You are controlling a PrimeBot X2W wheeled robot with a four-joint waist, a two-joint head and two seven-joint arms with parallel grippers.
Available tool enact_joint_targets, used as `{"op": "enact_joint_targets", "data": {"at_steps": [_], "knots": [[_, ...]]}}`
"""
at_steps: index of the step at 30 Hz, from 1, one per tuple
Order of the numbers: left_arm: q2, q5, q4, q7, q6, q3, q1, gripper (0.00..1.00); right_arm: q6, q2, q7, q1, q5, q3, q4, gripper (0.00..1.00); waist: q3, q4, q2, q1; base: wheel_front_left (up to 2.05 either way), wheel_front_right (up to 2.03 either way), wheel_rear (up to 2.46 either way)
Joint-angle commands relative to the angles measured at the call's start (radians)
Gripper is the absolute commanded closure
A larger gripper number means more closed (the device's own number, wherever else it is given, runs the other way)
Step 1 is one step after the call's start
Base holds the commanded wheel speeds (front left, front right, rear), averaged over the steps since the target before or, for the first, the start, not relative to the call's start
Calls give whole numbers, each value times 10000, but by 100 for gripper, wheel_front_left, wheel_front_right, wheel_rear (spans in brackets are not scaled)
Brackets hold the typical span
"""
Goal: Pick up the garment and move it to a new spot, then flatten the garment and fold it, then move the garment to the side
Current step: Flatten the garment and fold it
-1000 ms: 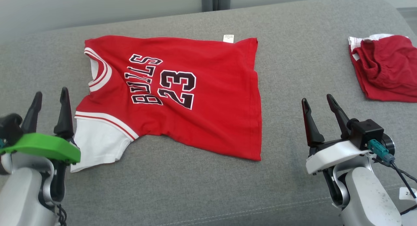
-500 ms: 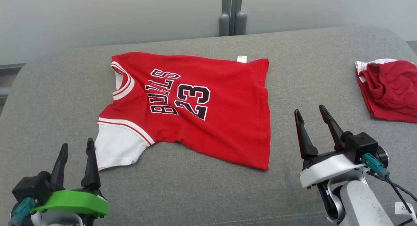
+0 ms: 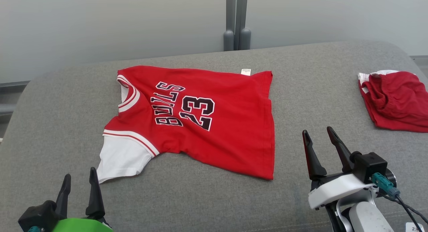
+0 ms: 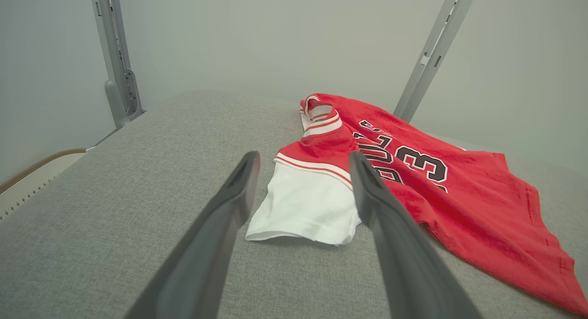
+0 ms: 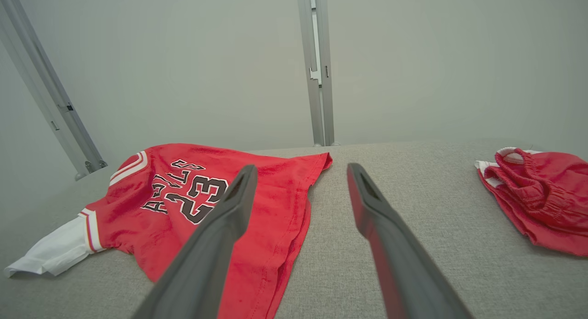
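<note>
Red Bulls 23 jersey (image 3: 214,125) lies spread out, print up, on the grey cushion (image 3: 301,68), free of both grippers. Left gripper (image 3: 80,171) sits low at the near edge with its fingers spread apart and nothing between them. The jersey's white sleeve (image 3: 122,156) is just ahead of its tips and slightly to its right, not touching (in the left wrist view the sleeve shows between the two fingers, further out). Right gripper (image 3: 317,129) is also spread wide and empty over bare cushion. The jersey hem is to its left, near but apart. Collar end faces the left gripper's side. The cloth has some wrinkles and the near hem corner is skewed. Small white tag (image 3: 245,71) pokes out at the far hem corner. Crumpled red shorts (image 3: 394,101) with white trim lie ahead and to the right of the right gripper, well apart from the jersey. Grey posts (image 3: 235,21) stand beyond the cushion.
</note>
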Motion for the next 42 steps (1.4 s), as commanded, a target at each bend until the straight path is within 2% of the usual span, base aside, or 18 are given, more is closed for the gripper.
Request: {"op": "enact_joint_targets", "data": {"at_steps": [1,27,35,42], "knots": [[-78,82,52,-42,-65,62,160,0,-15,-15,-53,101,83,32,21,0,-49,-34,0,1,0,0,0],[-257,372,333,-36,-253,10,141,0,-15,-15,46,97,355,209,400,0,-130,144,0,1,0,0,0],[-312,380,360,-18,-258,-106,5,0,-13,-16,1004,300,2209,219,1720,0,1,370,0,1,0,0,0],[-360,404,418,9,-325,-260,-132,0,-13,-21,1189,-184,4138,1137,3168,0,254,705,0,1,0,0,0]]}}
